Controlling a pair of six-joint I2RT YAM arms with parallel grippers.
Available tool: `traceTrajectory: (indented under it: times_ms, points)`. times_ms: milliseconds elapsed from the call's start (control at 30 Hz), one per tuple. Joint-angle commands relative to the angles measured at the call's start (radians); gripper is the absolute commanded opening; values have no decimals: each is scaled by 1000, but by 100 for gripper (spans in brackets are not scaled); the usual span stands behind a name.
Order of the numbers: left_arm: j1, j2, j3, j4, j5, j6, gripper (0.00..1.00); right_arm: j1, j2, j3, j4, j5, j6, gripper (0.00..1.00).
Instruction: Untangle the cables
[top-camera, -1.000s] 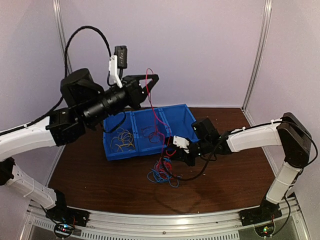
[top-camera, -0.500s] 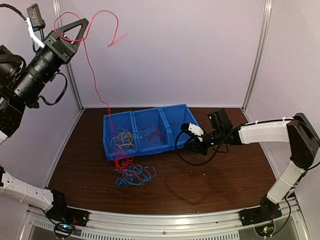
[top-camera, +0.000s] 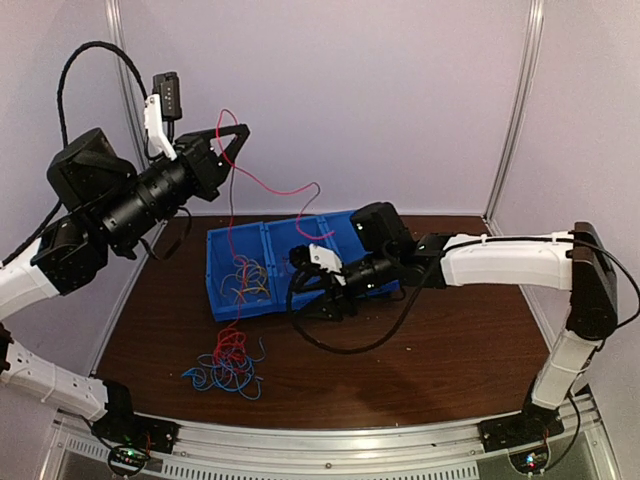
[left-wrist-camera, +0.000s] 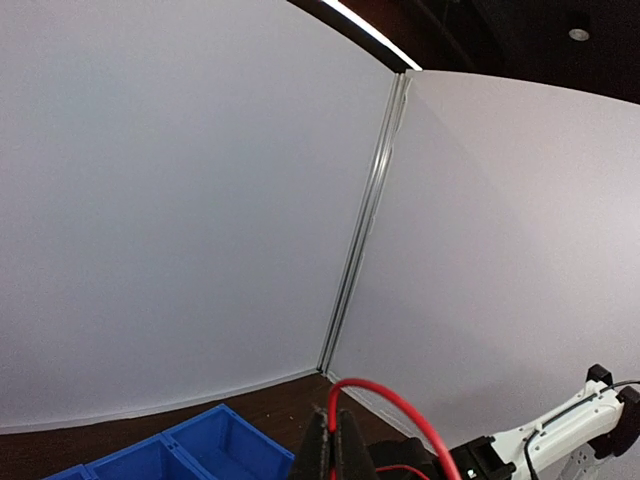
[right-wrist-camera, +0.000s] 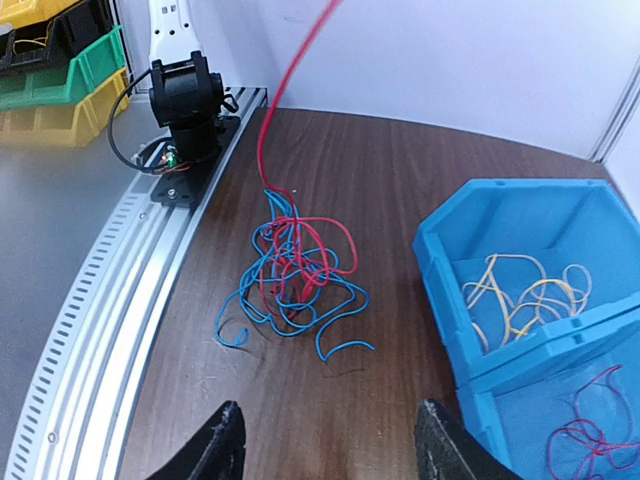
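Note:
My left gripper (top-camera: 235, 140) is raised high at the left and shut on a red cable (top-camera: 231, 230). That cable hangs down to a tangle of red and blue cables (top-camera: 228, 364) on the table. Its free end trails right over the blue bin (top-camera: 215, 300). In the left wrist view the fingers (left-wrist-camera: 322, 450) pinch the red cable (left-wrist-camera: 405, 401). My right gripper (top-camera: 312, 302) is low in front of the bin, open and empty. In the right wrist view the right gripper (right-wrist-camera: 332, 430) faces the tangle (right-wrist-camera: 295, 275) a short way ahead. Yellow cables (right-wrist-camera: 530, 298) lie in one compartment.
The bin (right-wrist-camera: 505, 235) has three compartments; the middle one holds dark red cables (right-wrist-camera: 590, 435). The left arm's base (right-wrist-camera: 185, 100) and the slotted metal rail (right-wrist-camera: 100, 300) run along the near edge. Coloured bins (right-wrist-camera: 50, 60) stand outside. White walls (top-camera: 400, 100) enclose the back and sides.
The left gripper swung down and right from the upper left, still gripping the red cable. The tangle slid left and nearer. The right gripper opened and moved left along the bin's front.

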Motion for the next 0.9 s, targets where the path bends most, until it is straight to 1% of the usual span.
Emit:
traceTrajectory:
  times_ms: [0, 100, 300, 433, 600, 633, 667, 700, 733, 767, 867]
  points:
    - [-6, 30, 77, 70, 45, -29, 0, 48, 84, 70, 60, 7, 86, 60]
    - [-5, 69, 140, 68, 85, -29, 0, 74, 125, 109, 98, 0, 135, 63]
    - [-5, 127, 276, 65, 163, -45, 0, 92, 196, 162, 157, -24, 206, 64]
    - [-5, 155, 344, 59, 191, -59, 0, 111, 242, 194, 172, -42, 220, 65]
    - [-5, 174, 402, 33, 206, -78, 0, 144, 312, 207, 247, -67, 277, 65]
    - [-6, 175, 407, 32, 208, -83, 0, 148, 330, 209, 260, -69, 291, 63]
    - [-5, 176, 414, 30, 209, -85, 0, 151, 346, 208, 276, -69, 302, 56]
    - [-6, 178, 428, 21, 208, -84, 0, 151, 363, 203, 288, -60, 311, 46]
    - [-5, 182, 450, 8, 206, -80, 0, 150, 375, 195, 297, -37, 319, 34]
    - [-5, 189, 477, -12, 204, -75, 0, 147, 384, 183, 301, -18, 318, 28]
    - [-5, 200, 581, -65, 204, -55, 0, 125, 374, 99, 323, 53, 295, 23]
